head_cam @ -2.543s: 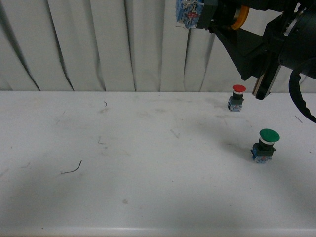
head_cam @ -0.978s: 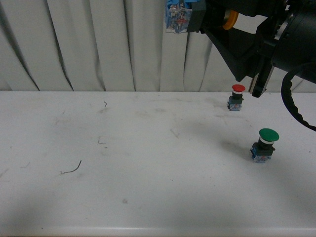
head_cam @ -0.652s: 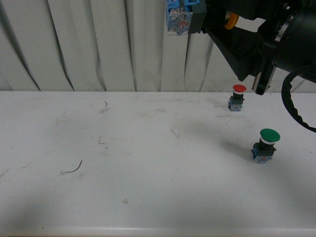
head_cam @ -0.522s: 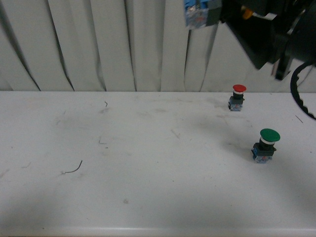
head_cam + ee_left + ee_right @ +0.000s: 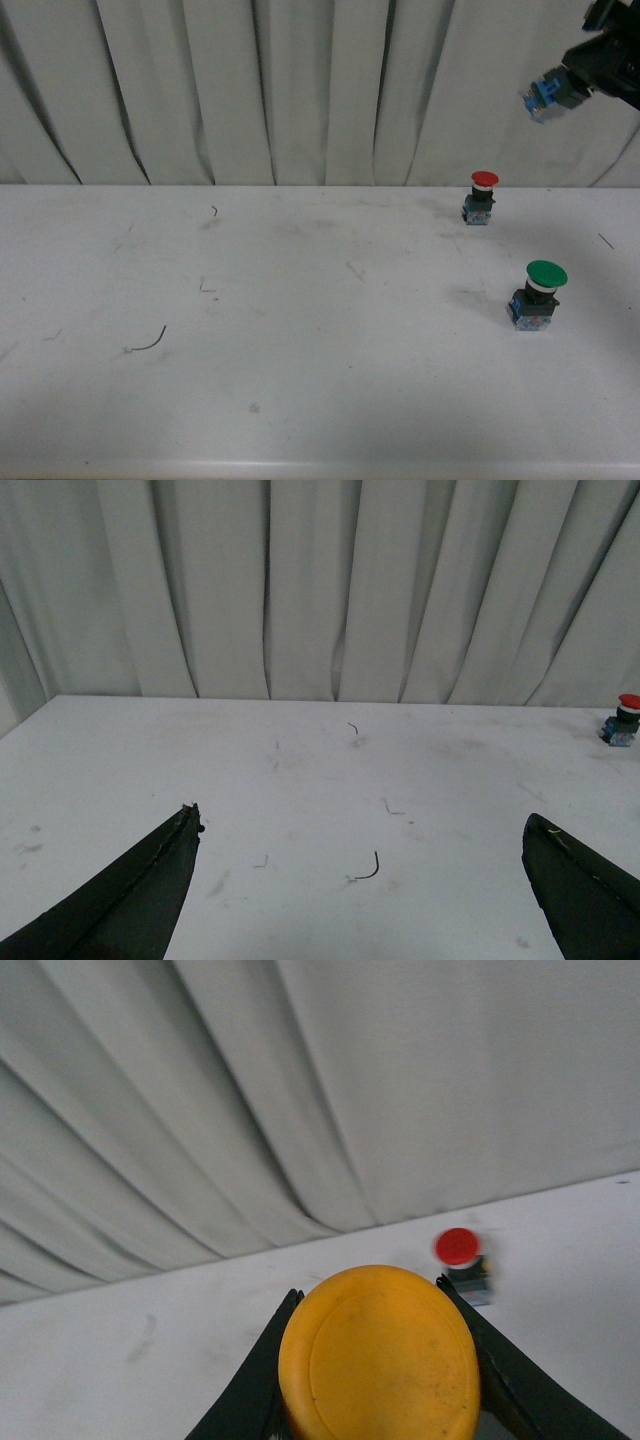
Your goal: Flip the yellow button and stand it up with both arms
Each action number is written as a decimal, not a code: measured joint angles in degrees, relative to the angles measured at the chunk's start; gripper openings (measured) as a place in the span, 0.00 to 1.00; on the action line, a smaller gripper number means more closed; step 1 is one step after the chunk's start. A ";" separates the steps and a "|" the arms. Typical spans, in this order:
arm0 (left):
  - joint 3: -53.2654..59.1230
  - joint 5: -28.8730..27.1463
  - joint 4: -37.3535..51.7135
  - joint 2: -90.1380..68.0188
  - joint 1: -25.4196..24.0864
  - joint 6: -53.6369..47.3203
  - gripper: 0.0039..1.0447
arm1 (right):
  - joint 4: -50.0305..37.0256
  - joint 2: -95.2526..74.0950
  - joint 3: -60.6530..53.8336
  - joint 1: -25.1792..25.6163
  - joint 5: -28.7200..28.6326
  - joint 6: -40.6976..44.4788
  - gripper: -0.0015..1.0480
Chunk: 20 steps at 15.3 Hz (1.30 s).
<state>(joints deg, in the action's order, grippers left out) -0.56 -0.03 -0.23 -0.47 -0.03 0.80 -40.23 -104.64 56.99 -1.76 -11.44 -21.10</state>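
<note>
Aloft, the right jaws clasp the yellow button [image 5: 378, 1355].

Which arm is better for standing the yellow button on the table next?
Probably the right. Its gripper holds the yellow button high above the table. The left gripper is open and empty.

We can read no text, label, brand, number or sign anywhere: none on either view's buttons, none on the tabletop [image 5: 300, 330], none on the curtain.
</note>
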 joint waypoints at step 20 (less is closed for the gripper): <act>0.00 0.00 0.02 0.00 0.00 -0.02 0.94 | 40.44 -32.96 40.57 -3.52 26.47 12.13 0.33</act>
<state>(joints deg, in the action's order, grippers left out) -0.56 -0.03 -0.21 -0.47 -0.03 0.78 0.21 -137.60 97.56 -5.28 15.03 -8.97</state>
